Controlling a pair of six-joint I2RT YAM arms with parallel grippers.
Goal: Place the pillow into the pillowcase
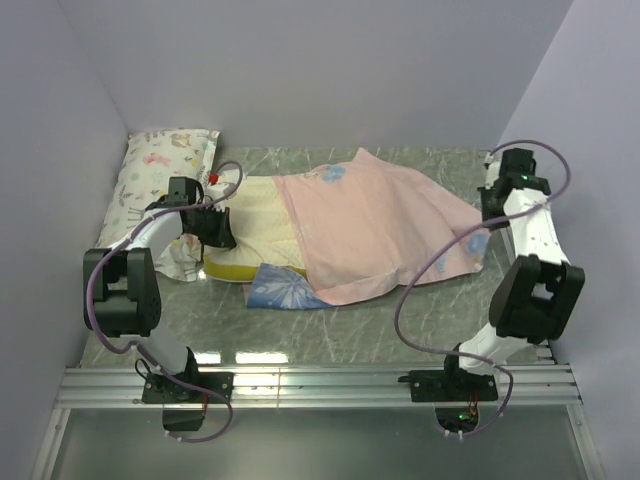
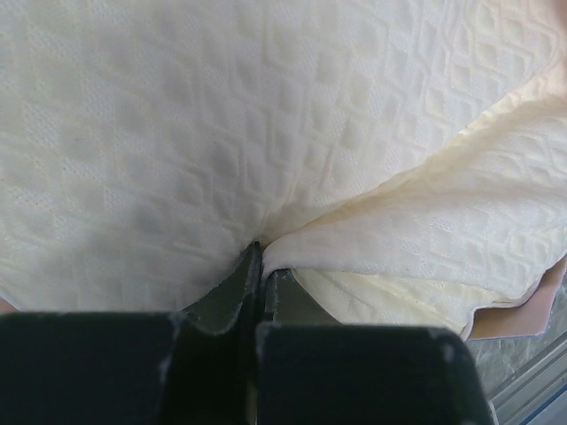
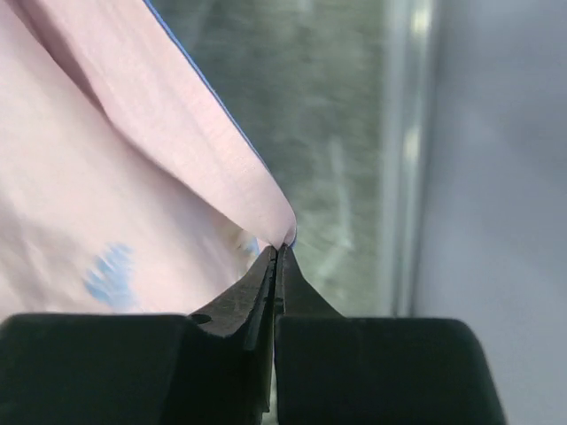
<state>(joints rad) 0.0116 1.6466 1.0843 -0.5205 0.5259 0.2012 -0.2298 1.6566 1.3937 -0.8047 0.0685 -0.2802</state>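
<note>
Two pinches, left claw [image 2: 259,258] on pillow [image 2: 221,115], right claw [image 3: 279,254] on pillowcase [image 3: 106,177]

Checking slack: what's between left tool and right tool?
Top view: bare pillow on the left, then pink pillowcase draped over it the rest of the way.

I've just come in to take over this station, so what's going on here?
Two robot arms are working a pillow into a pillowcase. The left gripper is pinched shut on the pillow's cream cover at its left end. The right gripper is pinched shut on the pillowcase's right corner. The case lies pink side up over most of the pillow, whose left end shows bare. Whether the pillow is inside or merely under it cannot be told.
</note>
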